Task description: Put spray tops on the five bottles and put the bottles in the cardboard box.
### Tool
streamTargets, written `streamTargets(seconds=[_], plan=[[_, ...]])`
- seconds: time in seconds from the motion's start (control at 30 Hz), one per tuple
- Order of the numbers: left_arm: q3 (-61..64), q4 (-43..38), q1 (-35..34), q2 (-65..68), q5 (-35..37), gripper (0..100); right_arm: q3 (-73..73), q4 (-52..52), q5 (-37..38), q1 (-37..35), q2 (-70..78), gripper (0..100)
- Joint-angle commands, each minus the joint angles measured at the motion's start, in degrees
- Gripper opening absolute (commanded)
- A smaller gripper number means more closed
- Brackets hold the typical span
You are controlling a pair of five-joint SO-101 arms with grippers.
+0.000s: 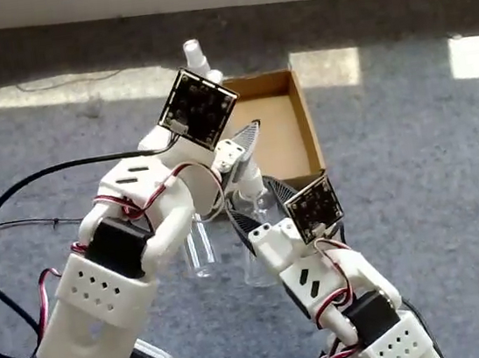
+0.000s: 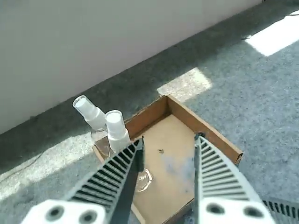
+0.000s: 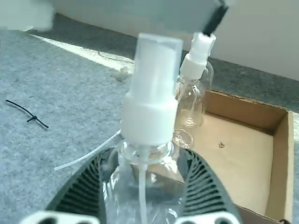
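- A shallow brown cardboard box [image 1: 287, 137] lay open-topped on the grey carpet [image 1: 432, 162], at 12 o'clock from both arms in the high view.
- At the box's 10 o'clock corner were two clear plastic bottles, each with a white spray top.
- The nearer capped bottle [image 2: 117, 130] stood upright on the box floor.
- The farther capped bottle [image 2: 91, 112] stood just beside it. I could not tell whether its base sat inside the wall or just beyond it.
- A small dark speck [image 2: 160, 151] marked the box floor.
- The right end effector [image 3: 148, 161] was closed narrowly around a third clear bottle [image 3: 152, 93]. This held bottle was upright with a white spray top seated on its neck and a dip tube running down inside it. It was at 6 o'clock of the box, just outside the near wall.
- The left end effector [image 2: 169, 137] hung over the box with its fingers partly open, gripping nothing.
- A fourth clear bottle [image 1: 197, 246] stood on the carpet at 9 o'clock of the held bottle, its neck hidden behind the left arm.
- A thin white tube [image 3: 86, 157] lay on the carpet near the held bottle.
- A black cable tie [image 3: 28, 116] lay farther out towards 9 o'clock.
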Motion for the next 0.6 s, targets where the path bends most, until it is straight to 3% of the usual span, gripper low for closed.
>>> streamTargets(seconds=[0.0,0.37,0.47,0.57], plan=[[-0.13,2.37,-0.31,0.04,-0.44,17,-0.75,-1.01,-0.7,1.01,-0.66,0.4],[-1.71,6.07,4.0,-2.15,-0.79,17,-0.75,-1.01,-0.53,1.01,-0.66,0.4],[-4.09,6.24,1.01,-8.22,-3.52,17,-0.92,-1.01,0.26,0.92,-0.66,0.4],[-5.85,6.24,-5.23,-16.92,-3.43,17,-0.92,-1.01,6.59,1.01,-0.66,0.4]])
